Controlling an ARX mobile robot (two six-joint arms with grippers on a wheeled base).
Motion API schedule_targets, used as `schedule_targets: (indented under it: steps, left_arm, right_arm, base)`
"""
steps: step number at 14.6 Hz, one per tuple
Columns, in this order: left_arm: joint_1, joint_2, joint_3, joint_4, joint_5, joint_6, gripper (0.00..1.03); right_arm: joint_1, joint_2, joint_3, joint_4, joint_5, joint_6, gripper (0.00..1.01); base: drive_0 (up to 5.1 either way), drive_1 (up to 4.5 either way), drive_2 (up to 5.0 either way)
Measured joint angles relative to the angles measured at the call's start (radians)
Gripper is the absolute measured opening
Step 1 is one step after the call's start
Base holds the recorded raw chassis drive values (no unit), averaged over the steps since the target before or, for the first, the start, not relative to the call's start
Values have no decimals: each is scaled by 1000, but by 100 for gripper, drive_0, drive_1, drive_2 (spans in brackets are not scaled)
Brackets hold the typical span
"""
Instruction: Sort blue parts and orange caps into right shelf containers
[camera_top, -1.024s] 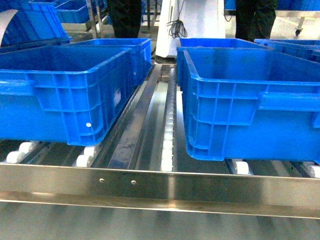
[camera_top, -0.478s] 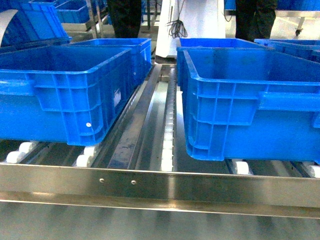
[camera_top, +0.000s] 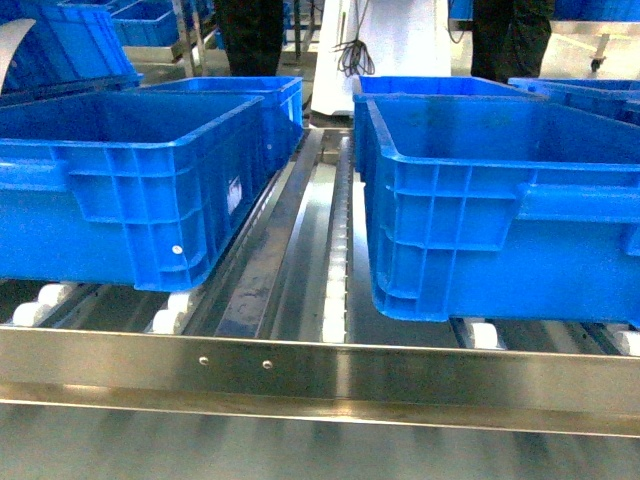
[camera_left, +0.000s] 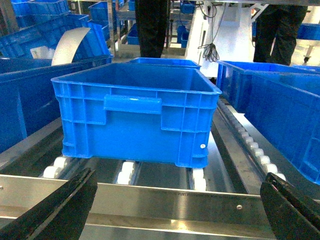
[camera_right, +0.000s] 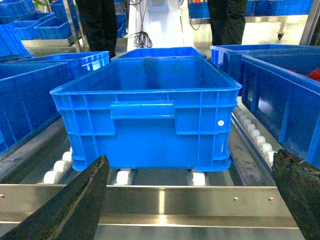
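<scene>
On a steel roller shelf (camera_top: 330, 375) in a warehouse aisle, two large blue crates face the robot, each parked on white rollers so it can slide along the lane. Left of the shelf's central roller strip (camera_top: 337, 270) stands the left crate (camera_top: 130, 190); right of that strip stands the right crate (camera_top: 500, 210), nearer the front rail and set low enough for an arm to reach over its rim. More blue bins (camera_top: 240, 95) are lined up behind both, farther from the rail.

Seen from the wrist cameras, each arm is aimed squarely at a crate's handle side, apparently so that a drop would fall inside the walls. The left gripper (camera_left: 175, 210) has its dark fingers spread wide at the lower corners of its view, with nothing between them. The right gripper (camera_right: 190, 200) is likewise splayed wide and carries nothing, with the front rail showing through the gap.

No blue parts or orange caps can be made out in either near crate; their floors are largely hidden by the walls. Only a sliver of red-orange (camera_right: 314, 74) shows inside a bin at the right edge of the right wrist view, too small to identify. With both pincers bare, the scene would suit either a pause between picks or a sort already finished.
</scene>
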Motion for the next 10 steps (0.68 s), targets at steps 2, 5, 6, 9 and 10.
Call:
schedule_targets:
  steps: [2,5,6,9,10]
  left_arm:
    - [0,0,0,0,0,0,98]
    - [0,0,0,0,0,0,98]
    - [0,0,0,0,0,0,98]
    - [0,0,0,0,0,0,98]
    - [0,0,0,0,0,0,98]
  right_arm:
    - [0,0,0,0,0,0,98]
    - [0,0,0,0,0,0,98]
    - [0,0,0,0,0,0,98]
    - [0,0,0,0,0,0,98]
    - [0,0,0,0,0,0,98]
  base:
    - [0,0,0]
    - [0,0,0]
    - [0,0,0]
    - [0,0,0]
    - [0,0,0]
